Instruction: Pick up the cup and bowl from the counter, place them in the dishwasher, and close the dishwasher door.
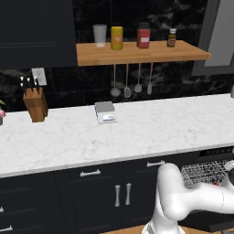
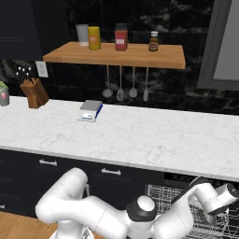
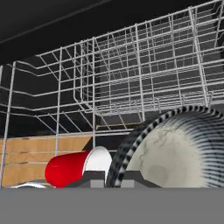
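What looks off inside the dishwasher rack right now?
The red cup lies on its side in the wire rack, mouth toward the bowl, rather than standing. The bowl stands on edge close in front of the hand camera. Nothing looks spilled or broken.

A knife block (image 1: 35, 104) and small kitchen scale (image 1: 105, 112) sit below a wooden shelf (image 1: 137, 54) with hanging utensils (image 1: 132, 87).

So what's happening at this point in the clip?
The arm is reaching down into the open dishwasher. From the hand view, the gripper is shut on a ribbed bowl held on edge inside the wire rack. The red cup already lies on its side in the rack beside it. The counter no longer holds either dish; the door is not closed yet.
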Robot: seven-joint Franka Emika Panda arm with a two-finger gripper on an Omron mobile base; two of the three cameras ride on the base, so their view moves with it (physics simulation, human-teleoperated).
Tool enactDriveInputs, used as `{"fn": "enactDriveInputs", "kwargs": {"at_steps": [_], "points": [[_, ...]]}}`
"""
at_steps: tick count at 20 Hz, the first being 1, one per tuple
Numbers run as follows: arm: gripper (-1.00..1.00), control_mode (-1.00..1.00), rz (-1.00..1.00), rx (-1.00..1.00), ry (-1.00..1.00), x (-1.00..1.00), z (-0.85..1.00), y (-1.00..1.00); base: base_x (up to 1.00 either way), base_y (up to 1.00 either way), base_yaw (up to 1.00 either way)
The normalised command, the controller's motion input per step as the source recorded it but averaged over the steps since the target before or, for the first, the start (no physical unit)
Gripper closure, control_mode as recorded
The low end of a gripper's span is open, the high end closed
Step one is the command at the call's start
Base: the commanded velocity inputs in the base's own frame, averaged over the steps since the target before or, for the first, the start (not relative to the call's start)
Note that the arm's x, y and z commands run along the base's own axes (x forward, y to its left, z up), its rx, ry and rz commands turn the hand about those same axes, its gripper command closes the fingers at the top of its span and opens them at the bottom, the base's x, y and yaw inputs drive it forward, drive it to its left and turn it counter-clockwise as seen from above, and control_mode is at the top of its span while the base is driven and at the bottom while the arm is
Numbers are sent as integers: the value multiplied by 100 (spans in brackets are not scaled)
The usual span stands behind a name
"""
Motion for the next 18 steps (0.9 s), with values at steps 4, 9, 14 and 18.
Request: {"fn": "enactDriveInputs", "kwargs": {"at_steps": [4, 9, 14, 18], "points": [[100, -100, -5, 0, 0, 17, -77, -17, 0, 0, 0], [100, -100, -1, 2, 0, 0, -68, -11, 0, 0, 0], [100, -100, -1, 2, 0, 0, -43, 2, 0, 0, 0], [-100, -100, 0, 2, 0, 0, -38, 17, 0, 0, 0]]}}
